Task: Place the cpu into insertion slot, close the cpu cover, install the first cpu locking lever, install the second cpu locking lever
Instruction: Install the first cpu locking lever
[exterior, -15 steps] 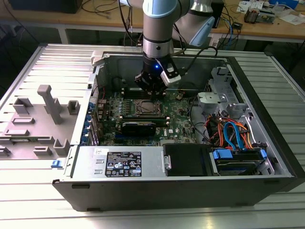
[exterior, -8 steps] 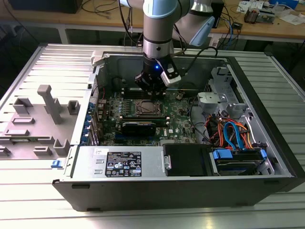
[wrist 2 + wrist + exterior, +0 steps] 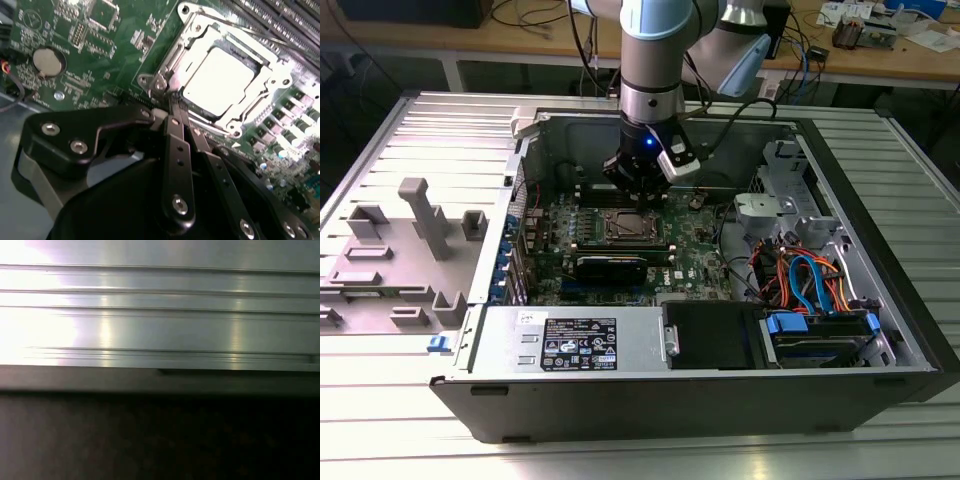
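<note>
The cpu (image 3: 217, 80) lies flat in the insertion slot (image 3: 625, 228) of the green motherboard (image 3: 100, 45), its silver top showing through the window of the cpu cover (image 3: 200, 37), which lies down around it. My gripper (image 3: 172, 111) is shut, its two black fingers pressed together with the tips at the socket's near corner, beside a metal tab (image 3: 159, 84). I cannot tell whether a thin lever sits between the tips. In the exterior view the gripper (image 3: 635, 190) hangs inside the open computer case, just above the socket's far edge.
Long black memory slots (image 3: 280, 25) run beside the socket, and a coin battery (image 3: 48, 62) sits on the board. The case holds a power supply (image 3: 570, 340) and a drive bay with blue and orange cables (image 3: 810, 280). A grey fixture tray (image 3: 400, 250) lies at the exterior view's left.
</note>
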{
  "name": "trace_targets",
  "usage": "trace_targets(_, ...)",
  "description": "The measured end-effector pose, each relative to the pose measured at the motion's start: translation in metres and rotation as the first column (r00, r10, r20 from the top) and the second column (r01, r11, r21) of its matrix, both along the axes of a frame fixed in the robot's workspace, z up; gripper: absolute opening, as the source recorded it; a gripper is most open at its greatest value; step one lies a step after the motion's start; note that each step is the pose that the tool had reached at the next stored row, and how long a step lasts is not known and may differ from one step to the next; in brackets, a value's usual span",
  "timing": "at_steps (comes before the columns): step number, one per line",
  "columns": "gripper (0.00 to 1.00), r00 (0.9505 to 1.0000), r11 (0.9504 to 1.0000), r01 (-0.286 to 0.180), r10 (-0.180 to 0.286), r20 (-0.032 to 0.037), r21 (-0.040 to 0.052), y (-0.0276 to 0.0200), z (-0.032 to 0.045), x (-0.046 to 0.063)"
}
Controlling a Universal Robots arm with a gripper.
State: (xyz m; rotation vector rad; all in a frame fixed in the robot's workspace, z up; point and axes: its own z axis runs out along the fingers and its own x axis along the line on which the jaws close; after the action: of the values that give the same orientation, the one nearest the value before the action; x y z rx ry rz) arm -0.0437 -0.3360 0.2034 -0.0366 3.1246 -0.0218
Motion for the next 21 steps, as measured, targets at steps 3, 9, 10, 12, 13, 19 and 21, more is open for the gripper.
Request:
trace_targets(3, 0.11, 1.0000, 1.0000, 0.000, 0.000, -0.0001, 0.0002, 0.0000, -0.0016, 0.0000)
trace_targets(9, 0.11, 1.0000, 1.0000, 0.000, 0.000, 0.0003, 0.0030, 0.0002, -0.0008, 0.0001)
trace_targets(10, 0.11, 1.0000, 1.0000, 0.000, 0.000, 0.0003, 0.0031, 0.0004, -0.0004, 0.0002)
trace_targets(12, 0.11, 1.0000, 1.0000, 0.000, 0.000, 0.0001, 0.0052, 0.0003, -0.0001, 0.0000)
trace_targets(13, 0.11, 1.0000, 1.0000, 0.000, 0.000, 0.0002, 0.0060, 0.0004, 0.0003, 0.0000)
trace_targets(19, 0.11, 1.0000, 0.9995, 0.000, 0.000, -0.0005, 0.0304, 0.0004, 0.0013, 0.0000)
trace_targets(21, 0.11, 1.0000, 0.9992, 0.000, 0.000, 0.0005, 0.0394, 0.0004, 0.0010, 0.0002)
